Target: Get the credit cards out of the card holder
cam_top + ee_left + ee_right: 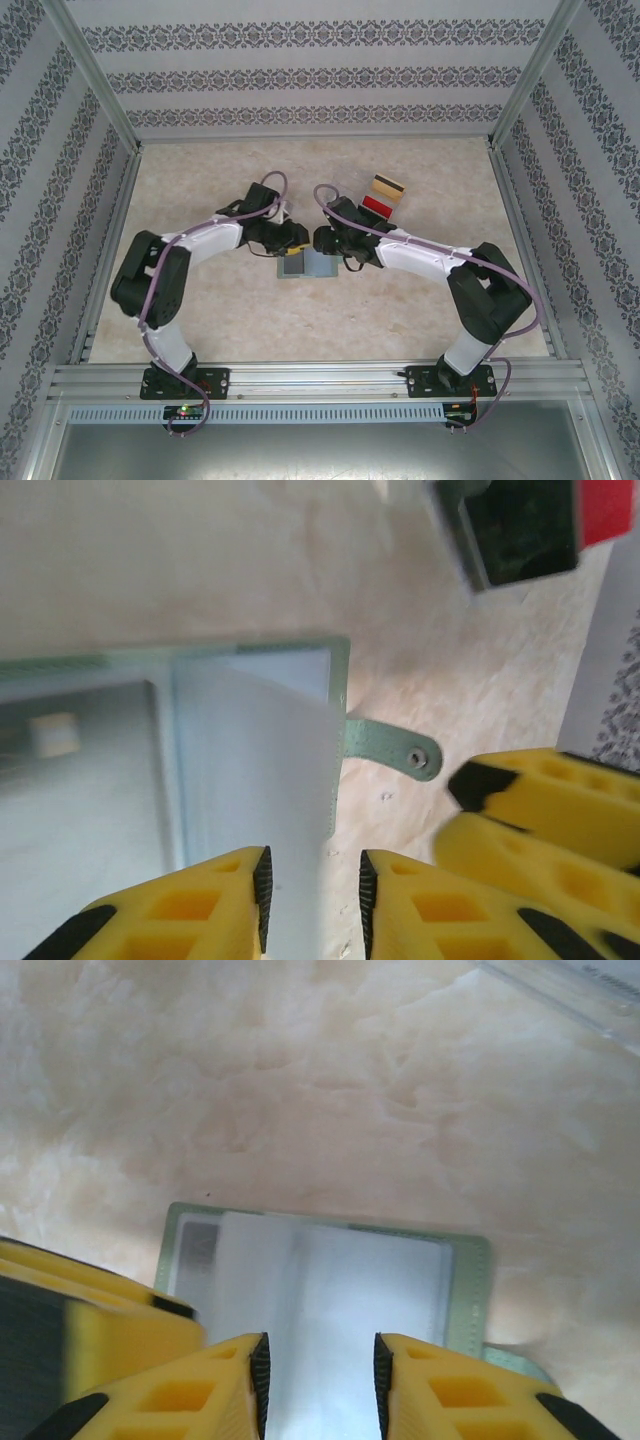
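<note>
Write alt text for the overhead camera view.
The left gripper and right gripper are poised side by side over an open grey-green card holder. A red card and a tan, dark-striped card lie beyond the right gripper.

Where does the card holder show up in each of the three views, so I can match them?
Top external: card holder at the table's centre, just below mid-picture.
Left wrist: card holder in the left half, opened.
Right wrist: card holder at lower centre, lying open.
Shared landmark: the beige marbled table under it.

Two credit cards (387,185) (maybe more), one card holder (308,265).
</note>
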